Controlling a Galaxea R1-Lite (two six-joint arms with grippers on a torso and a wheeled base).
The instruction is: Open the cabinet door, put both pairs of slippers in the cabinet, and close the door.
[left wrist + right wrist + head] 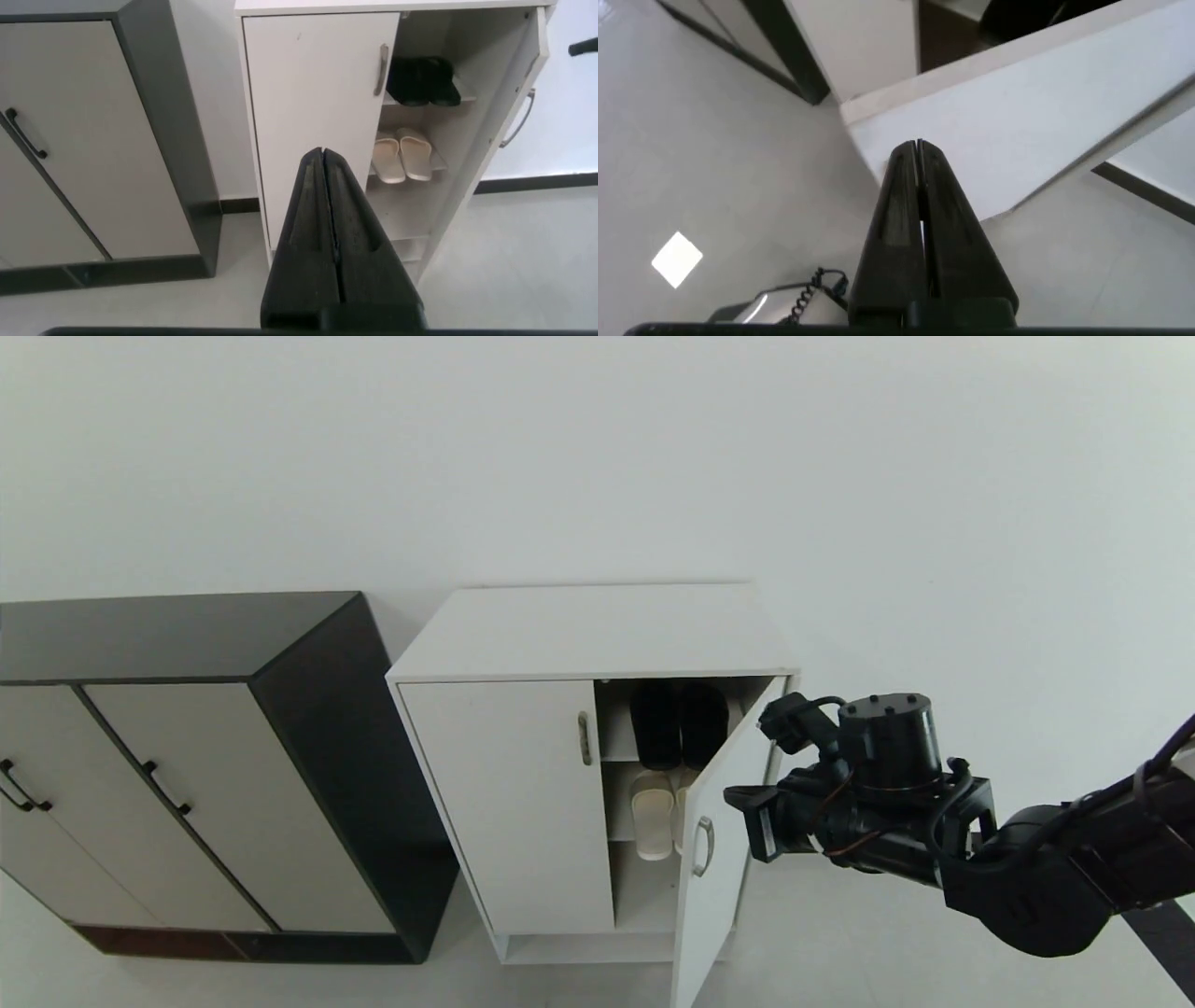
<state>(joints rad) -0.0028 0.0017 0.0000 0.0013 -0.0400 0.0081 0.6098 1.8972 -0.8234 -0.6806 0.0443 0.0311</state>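
Directly ahead of the closed, empty right gripper [918, 159] lies the half-open cabinet door [721, 896]; the left gripper [322, 163], also closed, hangs farther back.

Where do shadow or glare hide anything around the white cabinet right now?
Head view: the black slippers sit in shade, their outlines merging; the white slippers below them are well lit. Left wrist view: both pairs evenly lit, no glare. Right wrist view: one bright patch on the floor, away from the door.
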